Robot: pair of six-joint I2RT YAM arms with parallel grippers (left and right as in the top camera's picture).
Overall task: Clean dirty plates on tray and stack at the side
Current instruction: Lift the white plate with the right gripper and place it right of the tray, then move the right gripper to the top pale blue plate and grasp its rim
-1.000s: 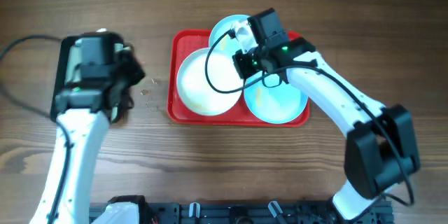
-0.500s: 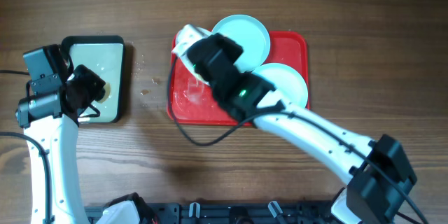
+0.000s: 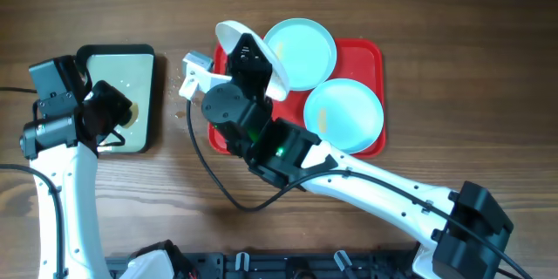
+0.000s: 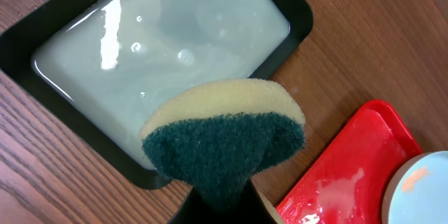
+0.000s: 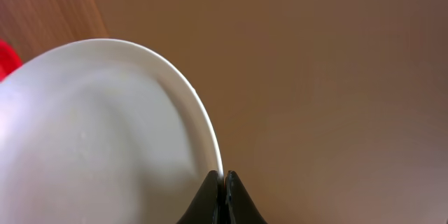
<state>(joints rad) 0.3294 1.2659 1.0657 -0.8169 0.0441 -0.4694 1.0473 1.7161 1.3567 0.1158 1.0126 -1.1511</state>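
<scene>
My right gripper (image 3: 254,54) is shut on the rim of the white plate (image 3: 228,33) and holds it tilted, high above the left end of the red tray (image 3: 376,52). In the right wrist view the jaws (image 5: 224,179) pinch the white plate's edge (image 5: 105,133). Two pale turquoise plates lie on the tray, one at the back (image 3: 301,52) and one at the right (image 3: 344,115) with a yellowish smear. My left gripper (image 3: 112,115) is shut on a yellow and dark green sponge (image 4: 224,140) over the pale-green tray.
A black-rimmed pale-green tray (image 3: 144,78) of cloudy liquid sits at the left; it also shows in the left wrist view (image 4: 168,42). The red tray's wet corner (image 4: 336,175) lies to its right. Small crumbs (image 3: 180,113) lie on the wood between the trays.
My right arm has taken the white plate off the tray and lifted it, tilted, over the tray's left end. My left arm drew back over the pale-green tray, then stayed still.
</scene>
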